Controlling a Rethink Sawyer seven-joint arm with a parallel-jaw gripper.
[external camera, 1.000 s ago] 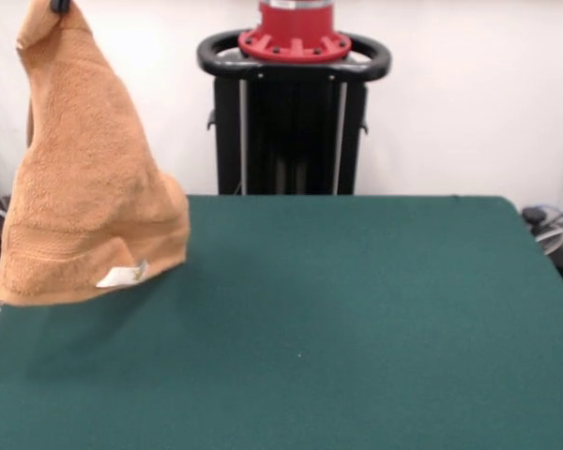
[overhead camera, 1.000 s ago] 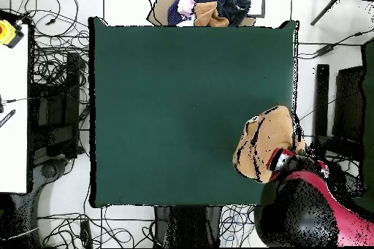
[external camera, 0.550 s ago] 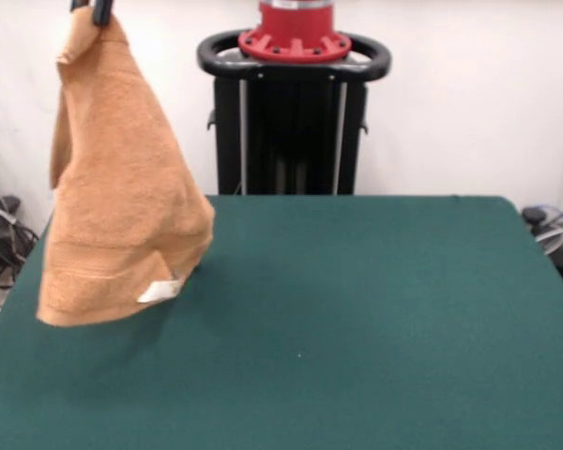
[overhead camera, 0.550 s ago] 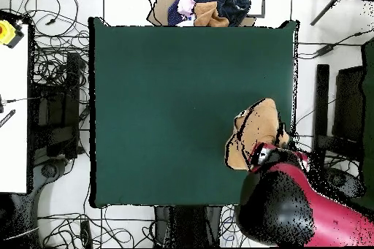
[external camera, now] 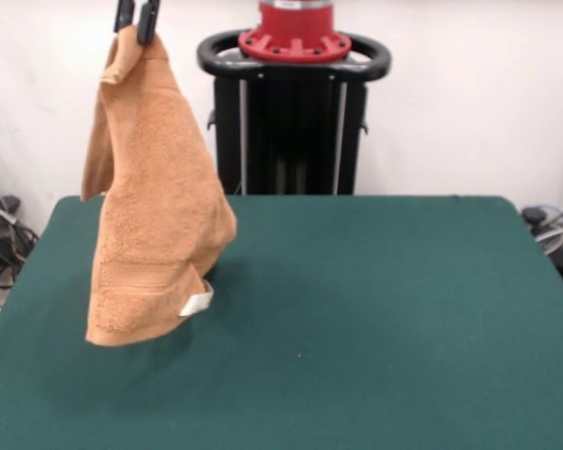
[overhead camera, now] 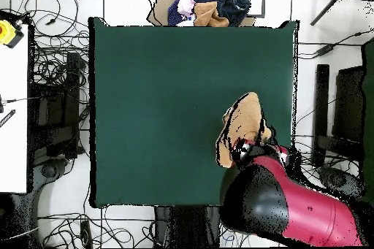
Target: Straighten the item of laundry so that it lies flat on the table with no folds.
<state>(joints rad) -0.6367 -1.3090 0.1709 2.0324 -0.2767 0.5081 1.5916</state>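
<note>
- My gripper point(external camera: 136, 21) is at the very top of the front view, only the two black fingertips point(external camera: 148, 21) showing. They're pinched on the top corner of the towel point(external camera: 155, 197).
- Towel hangs straight down from that pinch, narrow at the top and widening downward — a draped, folded cone shape, not flat at all.
- One side flap folds back on the picture's left, making a long vertical crease from the grip down to mid-height.
- Woven band stripe runs across the cloth near the bottom hem; a small white label point(external camera: 196, 302) sticks out at the lower right corner.
- Bottom hem hangs low over the table point(external camera: 375, 319); a faint shadow sits on the felt under it. I can't tell whether the hem touches the surface.
- In the front view the towel is over the table's left part, near the far edge.
- Overhead view: my red and black arm point(overhead camera: 288, 206) comes in from the bottom right, covering the grip point; the towel point(overhead camera: 241, 125) shows as a tan patch just beyond it, over the table point(overhead camera: 161, 100) and inside its right edge.
- Beyond the table — a pile of mixed clothes point(overhead camera: 208, 5) past the far edge in the overhead view, cables point(overhead camera: 55, 63) on the floor along the left side.
</note>
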